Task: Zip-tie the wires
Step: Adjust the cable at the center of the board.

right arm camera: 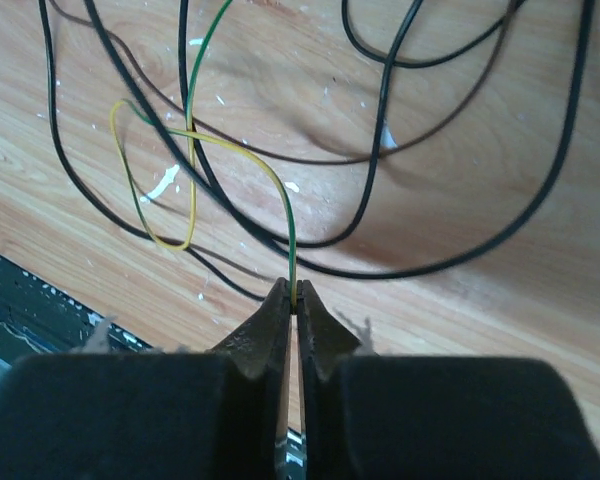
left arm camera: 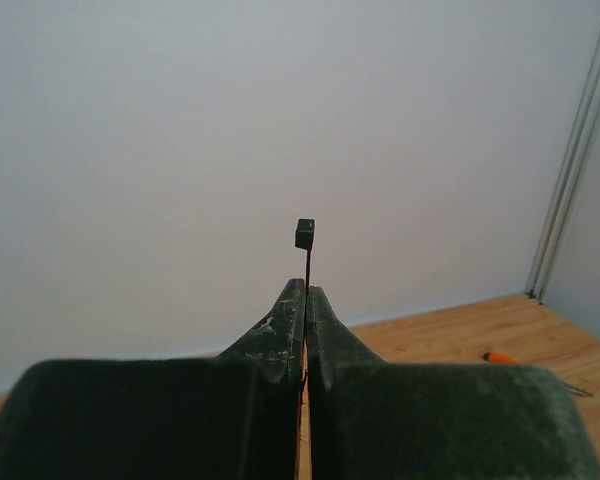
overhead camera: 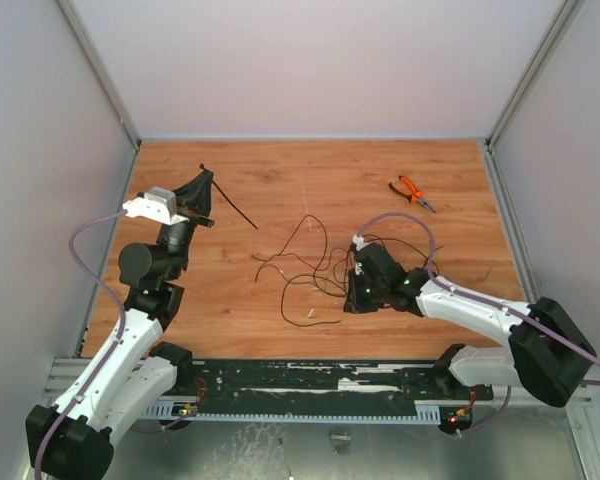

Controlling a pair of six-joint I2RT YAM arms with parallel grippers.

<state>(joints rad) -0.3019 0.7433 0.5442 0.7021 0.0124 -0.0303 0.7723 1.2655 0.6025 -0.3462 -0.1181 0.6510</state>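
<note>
The wires (overhead camera: 302, 262) lie in a loose tangle of thin dark loops at the middle of the wooden table. In the right wrist view black wires (right arm camera: 380, 160), a brown one and a green-yellow wire (right arm camera: 193, 140) cross the wood. My right gripper (overhead camera: 351, 292) (right arm camera: 294, 292) is shut on the end of the green-yellow wire, low at the tangle's right edge. My left gripper (overhead camera: 201, 186) (left arm camera: 306, 288) is raised at the far left and shut on a black zip tie (overhead camera: 236, 211). The tie's square head (left arm camera: 305, 234) sticks up past the fingertips.
Orange-handled pliers (overhead camera: 411, 190) lie at the far right of the table; their handle tip shows in the left wrist view (left arm camera: 500, 357). White walls enclose the table on three sides. A black slotted rail (overhead camera: 310, 385) runs along the near edge.
</note>
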